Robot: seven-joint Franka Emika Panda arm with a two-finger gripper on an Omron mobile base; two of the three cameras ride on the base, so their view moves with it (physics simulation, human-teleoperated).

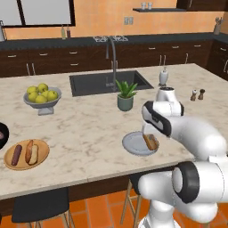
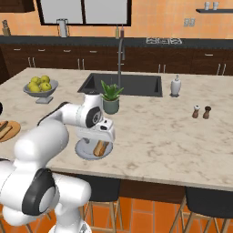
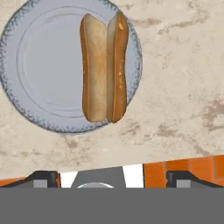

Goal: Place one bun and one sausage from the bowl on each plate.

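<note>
A golden bun [image 3: 103, 65], split along its length, lies on the right half of the pale grey plate [image 3: 39, 65] near the counter's front edge. My gripper [image 3: 113, 179] hovers just above it, open, with nothing between its fingertips [image 3: 43, 178]. The right base view shows the gripper [image 2: 101, 139] over the bun [image 2: 100, 148]. Far left, the tan plate [image 1: 39, 161] carries a sausage [image 1: 17, 154] and a bun [image 1: 31, 151] side by side. The black bowl [image 1: 2, 139] is cut off by the left edge, with a pinkish bit inside.
A grey footed bowl of yellow-green fruit [image 1: 42, 98] stands at the back left. A potted plant [image 1: 125, 95] sits in front of the sink [image 1: 109, 82]. A soap dispenser [image 1: 163, 76] and two shakers [image 1: 197, 94] are to the right. Stools stand below the counter edge.
</note>
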